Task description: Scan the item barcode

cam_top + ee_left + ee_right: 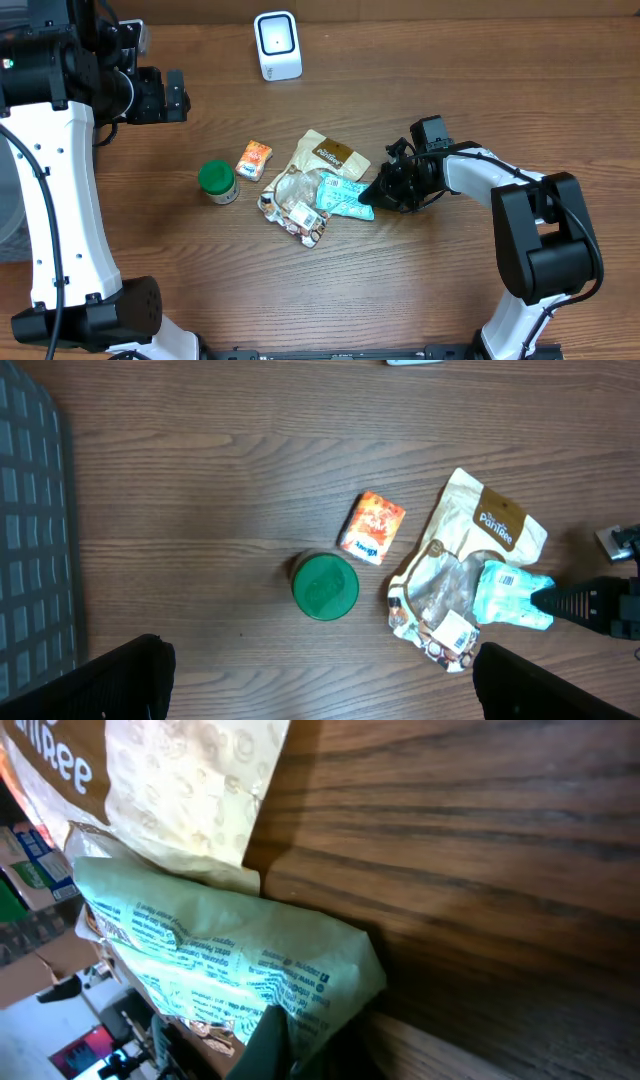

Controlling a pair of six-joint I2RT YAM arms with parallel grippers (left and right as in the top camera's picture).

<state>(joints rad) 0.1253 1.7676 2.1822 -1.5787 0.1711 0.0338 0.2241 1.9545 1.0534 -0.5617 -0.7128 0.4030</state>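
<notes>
Mint-green crinkled plastic packet (230, 960) fills the right wrist view, its corner pinched in the closed right gripper (268, 1045). Overhead, it lies on the wooden bench (450, 290) against a beige pouch (312, 160), well apart from the white scanner (277, 45). Left wrist view: left gripper (322, 660) gapes wide, empty.

Matt wood-grain table (450, 60); crinkled glossy plastic packet (340, 195); smooth white plastic scanner (277, 45).

The right gripper (290, 1050) pinches the near corner of a pale green packet (230, 955). Just beyond its fingers, a beige pouch (180, 790) touches the packet. Wooden table (480, 870) spreads to the gripper's right.
</notes>
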